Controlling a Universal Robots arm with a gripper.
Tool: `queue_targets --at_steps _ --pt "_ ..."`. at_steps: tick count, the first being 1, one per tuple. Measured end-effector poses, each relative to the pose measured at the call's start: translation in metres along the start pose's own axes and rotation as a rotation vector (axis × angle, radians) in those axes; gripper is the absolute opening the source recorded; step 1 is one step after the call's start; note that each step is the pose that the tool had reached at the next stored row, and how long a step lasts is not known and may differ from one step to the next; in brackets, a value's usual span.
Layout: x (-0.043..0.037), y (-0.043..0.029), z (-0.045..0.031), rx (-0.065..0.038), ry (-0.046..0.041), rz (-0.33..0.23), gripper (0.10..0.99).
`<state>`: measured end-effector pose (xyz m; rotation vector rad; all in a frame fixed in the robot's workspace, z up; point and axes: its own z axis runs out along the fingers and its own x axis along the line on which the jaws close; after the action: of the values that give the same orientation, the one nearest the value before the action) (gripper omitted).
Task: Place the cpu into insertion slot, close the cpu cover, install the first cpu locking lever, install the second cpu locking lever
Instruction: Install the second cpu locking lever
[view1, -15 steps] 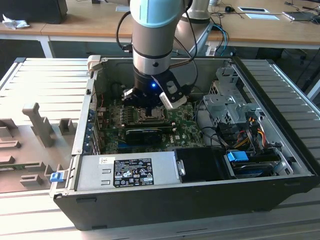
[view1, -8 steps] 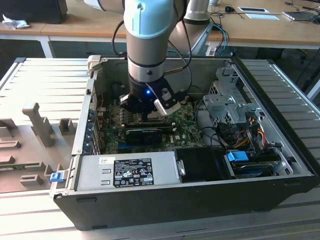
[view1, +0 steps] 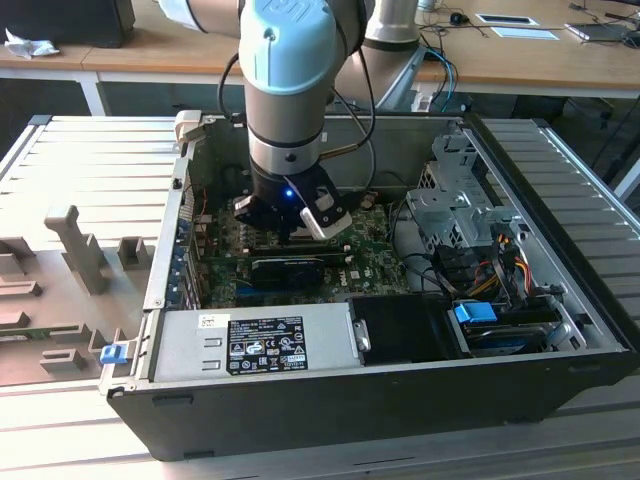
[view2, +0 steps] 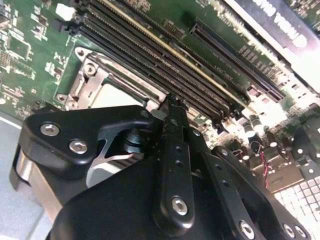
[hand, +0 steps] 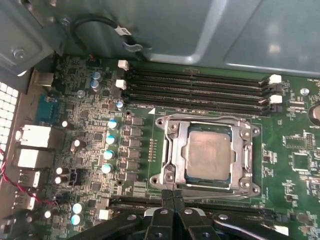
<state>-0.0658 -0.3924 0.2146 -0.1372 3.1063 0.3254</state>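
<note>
The cpu, a pale grey square chip, lies flat in the insertion slot on the green board. The silver cpu cover is down around it as a frame. My gripper is shut, its two black fingers pressed together with nothing visible between them. Its tips hover at the socket frame's edge, beside the chip. In the second wrist view the gripper points at the same socket corner, and part of the cpu shows behind a finger link. In the exterior view the gripper reaches down inside the open computer case.
Four long memory slots run beside the socket. Upright capacitors stand on its other side. A long black card lies next to the gripper. The power supply and a drive cage hem in the board.
</note>
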Motion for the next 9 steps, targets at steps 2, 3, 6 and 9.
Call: queue_targets --at_steps 2,3,6,9 --pt "0.0047 -0.0003 0.0027 -0.017 -0.0013 0.000 0.106" --pt "0.0068 -0.0003 0.0039 -0.026 -0.0022 0.000 0.106" --pt "0.0084 -0.0007 0.0064 -0.040 -0.0035 0.000 0.106" --pt "0.0086 -0.0018 0.0116 -0.057 -0.0050 0.000 0.106"
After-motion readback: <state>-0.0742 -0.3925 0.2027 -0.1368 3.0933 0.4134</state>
